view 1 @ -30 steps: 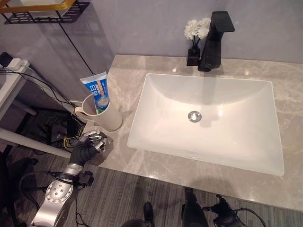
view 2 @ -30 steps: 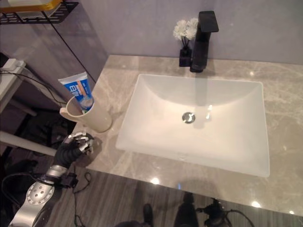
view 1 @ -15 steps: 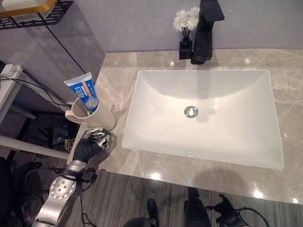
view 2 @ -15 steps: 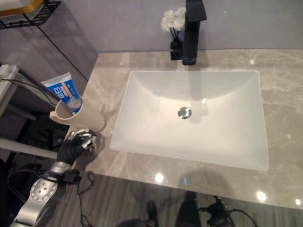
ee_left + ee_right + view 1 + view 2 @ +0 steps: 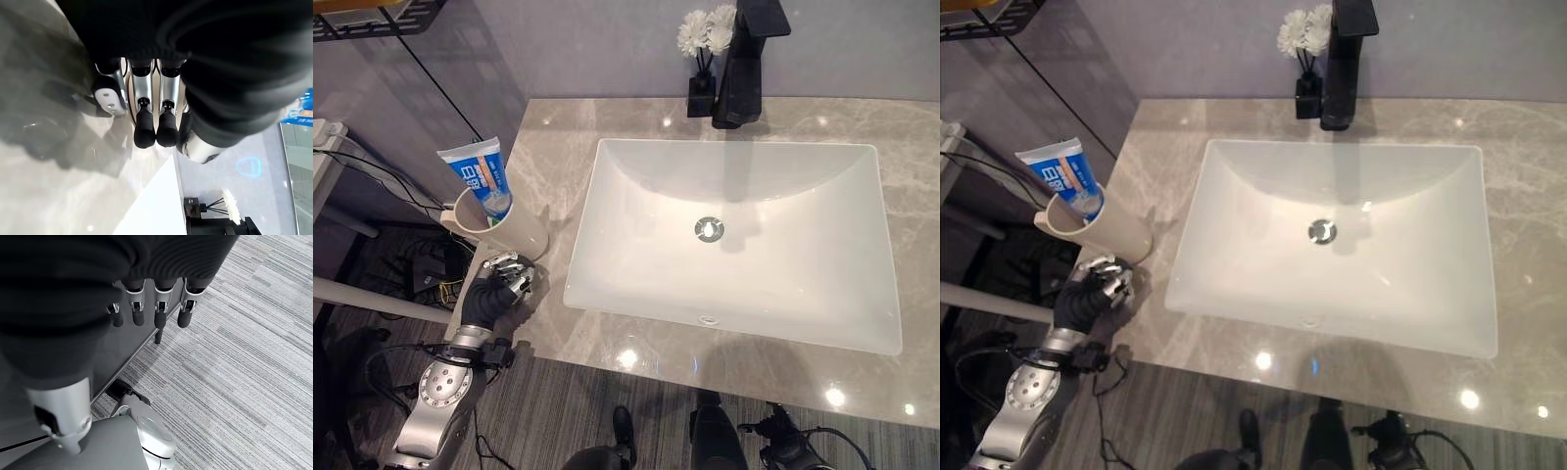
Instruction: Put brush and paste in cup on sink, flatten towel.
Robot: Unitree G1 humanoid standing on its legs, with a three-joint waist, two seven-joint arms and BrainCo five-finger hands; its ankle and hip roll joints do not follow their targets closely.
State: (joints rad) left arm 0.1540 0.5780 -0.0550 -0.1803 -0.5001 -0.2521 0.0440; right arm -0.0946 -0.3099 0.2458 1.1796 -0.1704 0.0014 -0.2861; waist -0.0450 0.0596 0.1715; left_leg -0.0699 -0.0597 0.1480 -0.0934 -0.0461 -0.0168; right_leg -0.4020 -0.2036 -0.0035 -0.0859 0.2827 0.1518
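The beige cylindrical cup [image 5: 514, 227] stands upright on the grey marble-patterned countertop [image 5: 626, 343], at its left edge, just beside the left rim of the white rectangular basin [image 5: 636, 284] but not touching it. This position keeps the cup's mouth open from above and within reach of the left arm. The blue-and-white toothpaste tube [image 5: 480, 176] stands in the cup, tail end up, leaning toward the cup's outer rim; the wall of the cup supports it, so it needs no further hold. A green item shows low inside the cup next to the tube; whether it is the brush cannot be determined. No towel is identifiable on the countertop.

The left hand [image 5: 499, 284] rests near the front-left corner of the countertop, just in front of the cup and touching it. In the left wrist view its fingers [image 5: 144, 132] are loosely curled and lie side by side, with nothing between them and the thumb. The hand is judged to be against the cup's lower side.

The right hand [image 5: 146, 308] hangs over the grey striped carpet floor [image 5: 244, 362], with fingers relaxed, slightly apart and holding nothing. It is idle.

A black tall faucet [image 5: 744, 59] and a small black vase of white flowers [image 5: 703, 39] stand behind the basin, well apart from the cup.
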